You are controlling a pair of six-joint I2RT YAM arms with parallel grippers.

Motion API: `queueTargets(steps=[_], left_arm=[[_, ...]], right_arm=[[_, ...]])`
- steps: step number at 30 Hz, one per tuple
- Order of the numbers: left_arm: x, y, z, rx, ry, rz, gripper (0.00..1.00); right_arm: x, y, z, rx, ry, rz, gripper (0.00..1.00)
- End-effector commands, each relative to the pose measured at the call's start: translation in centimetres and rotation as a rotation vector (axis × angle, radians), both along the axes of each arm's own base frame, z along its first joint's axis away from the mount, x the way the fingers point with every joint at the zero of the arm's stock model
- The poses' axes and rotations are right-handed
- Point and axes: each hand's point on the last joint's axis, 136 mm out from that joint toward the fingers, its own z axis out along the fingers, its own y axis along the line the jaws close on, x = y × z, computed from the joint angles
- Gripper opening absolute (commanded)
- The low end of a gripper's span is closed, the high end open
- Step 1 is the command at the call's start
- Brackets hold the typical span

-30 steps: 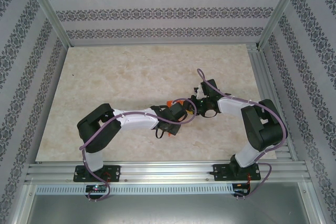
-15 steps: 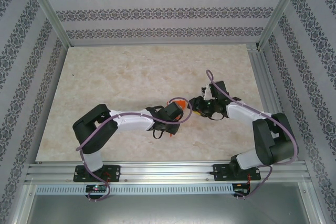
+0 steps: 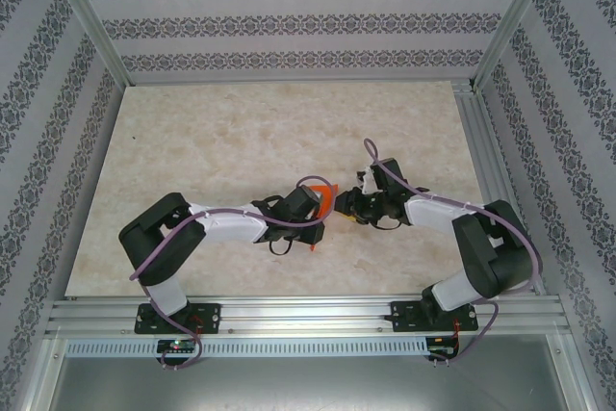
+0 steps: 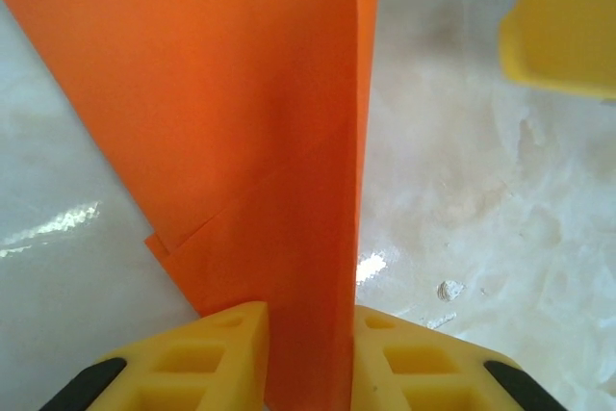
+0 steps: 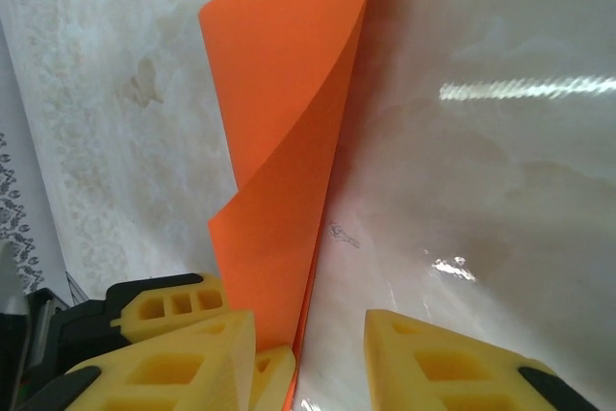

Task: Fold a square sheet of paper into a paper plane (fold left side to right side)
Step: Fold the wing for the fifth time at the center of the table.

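Two grippers meet: the left gripper (image 4: 310, 353) is parted over the paper (image 4: 250, 122); the right gripper (image 5: 308, 339) stands parted, paper edge beside one finger. Paper lies folded between them, near the tabletop (image 3: 241, 132) centre.

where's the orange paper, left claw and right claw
orange paper (image 4: 241, 93), left wrist view, on its flat face
left claw (image 4: 310, 344), left wrist view, midway between fingertips
right claw (image 5: 308, 344), right wrist view, midway between fingertips
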Motion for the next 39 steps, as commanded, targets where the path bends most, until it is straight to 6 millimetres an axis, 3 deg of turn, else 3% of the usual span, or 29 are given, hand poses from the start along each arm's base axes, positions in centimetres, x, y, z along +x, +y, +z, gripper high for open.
queueTargets(steps=[1, 10, 18, 39], left_arm=[[0.3, 0.2, 0.5, -0.054, 0.013, 0.034, 0.27], [0.4, 0.6, 0.4, -0.066, 0.017, 0.051, 0.26], [0.3, 0.5, 0.4, -0.088, 0.02, 0.052, 0.26], [0.5, 1.0, 1.2, -0.168, 0.029, 0.082, 0.41]], right_arm=[[1.0, 1.7, 0.4, 0.032, -0.019, 0.006, 0.34], [1.5, 2.7, -0.5, 0.03, -0.008, 0.001, 0.26], [2.0, 4.3, -0.2, 0.055, -0.021, 0.028, 0.25], [2.1, 5.3, -1.6, -0.003, -0.007, 0.079, 0.26]])
